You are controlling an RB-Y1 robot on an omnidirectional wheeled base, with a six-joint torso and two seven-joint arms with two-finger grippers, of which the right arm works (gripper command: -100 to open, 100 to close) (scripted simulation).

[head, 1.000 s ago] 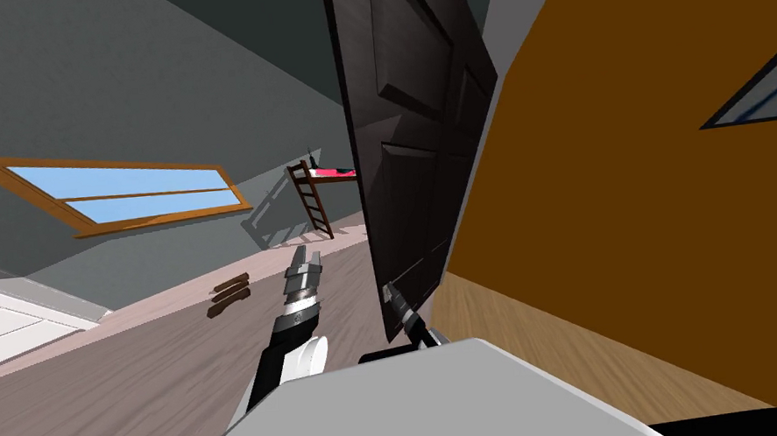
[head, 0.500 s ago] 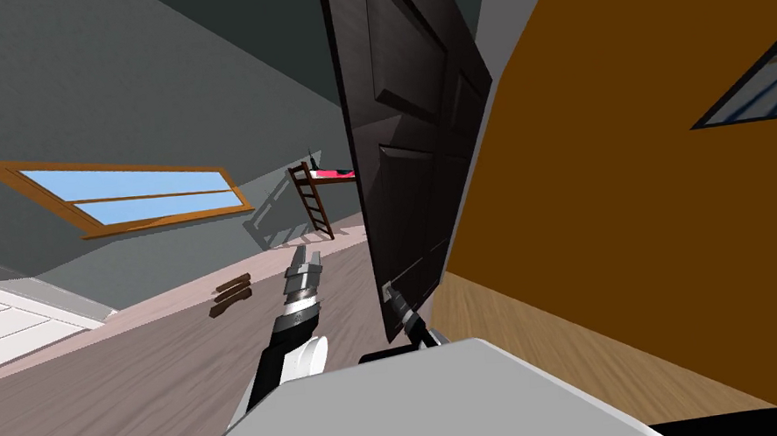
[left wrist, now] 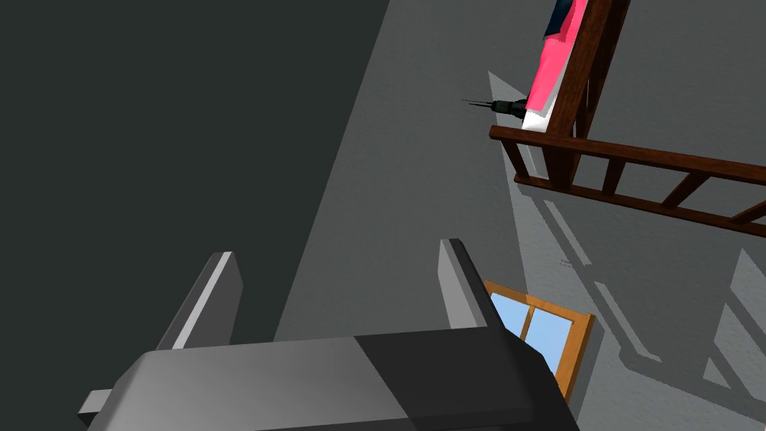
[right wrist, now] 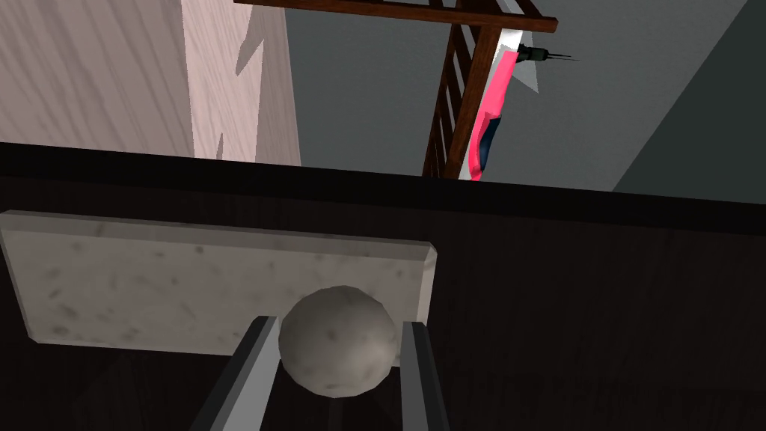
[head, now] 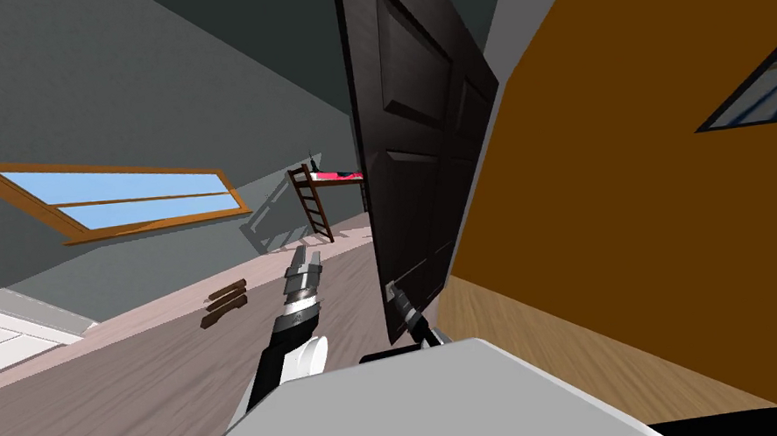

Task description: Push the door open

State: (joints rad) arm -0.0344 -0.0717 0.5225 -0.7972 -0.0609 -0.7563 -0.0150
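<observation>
The door (head: 425, 155) is dark brown, almost black, with sunken panels. In the head view it stands a little right of the middle, just beside an orange-brown wall (head: 654, 161), and a narrow grey strip is between the two. The leaf is turned so that its thin edge faces the room, and past this edge the room behind it is visible. The right pincer (head: 393, 294) is low on the door, at the edge of the leaf. In the right wrist view its two fingers (right wrist: 250, 367) are closed around a round grey knob (right wrist: 338, 350), one finger pressing each side of it. The knob sits on a pale grey speckled plate (right wrist: 187, 284), which lies flat on the dark door surface. The left pincer (head: 305, 258) is in free air to the left of the door, above the wooden floor (head: 129, 392), and apart from the leaf. Its fingers (left wrist: 217, 288) are spread wide and there is nothing between them. Further in the room a dark wooden ladder (head: 313, 204) goes up to a raised bed with pink bedding (head: 334, 173), against a grey wall. A window (head: 112, 191) with an orange wooden frame is in the same grey wall, more to the left. Two small brown things (head: 225, 300) lie on the floor near the wall; I cannot tell what they are.
</observation>
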